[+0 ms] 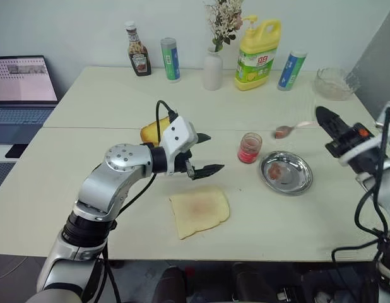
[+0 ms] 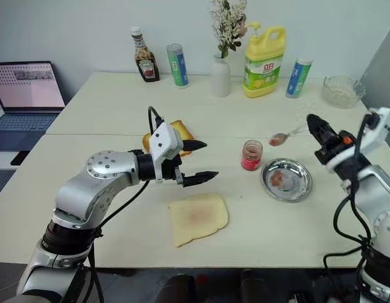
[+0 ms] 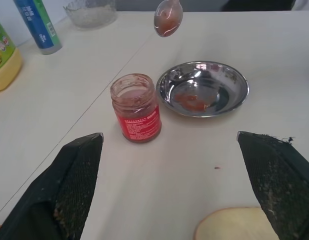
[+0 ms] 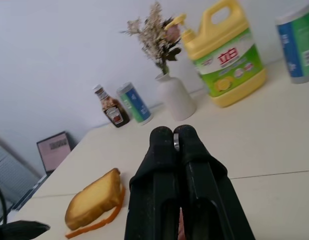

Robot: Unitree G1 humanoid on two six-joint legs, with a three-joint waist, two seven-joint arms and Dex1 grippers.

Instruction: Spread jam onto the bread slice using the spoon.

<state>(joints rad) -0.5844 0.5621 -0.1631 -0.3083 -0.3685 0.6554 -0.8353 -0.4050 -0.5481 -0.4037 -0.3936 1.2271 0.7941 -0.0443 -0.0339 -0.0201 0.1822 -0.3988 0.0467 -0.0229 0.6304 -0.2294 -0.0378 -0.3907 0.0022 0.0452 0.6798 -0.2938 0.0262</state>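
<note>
Right end effector lifts the jam-loaded spoon above the pale wooden desk (image 1: 88, 113).

The left end effector (image 1: 206, 153), fingers apart and empty, hovers mid-frame above the flat cream bread slice (image 1: 199, 211). At right, the right end effector (image 1: 321, 117) is clamped on the slim silver spoon (image 1: 293, 129), its reddish jam (image 3: 167, 25) above the small glass jam jar (image 1: 249, 148) and round steel dish (image 1: 286, 173).

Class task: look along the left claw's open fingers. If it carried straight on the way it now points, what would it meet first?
Probably the jam jar, which stands between the left claw's fingers in the wrist view, with the steel dish beside it. Its height is unclear, so it might pass above.
</note>
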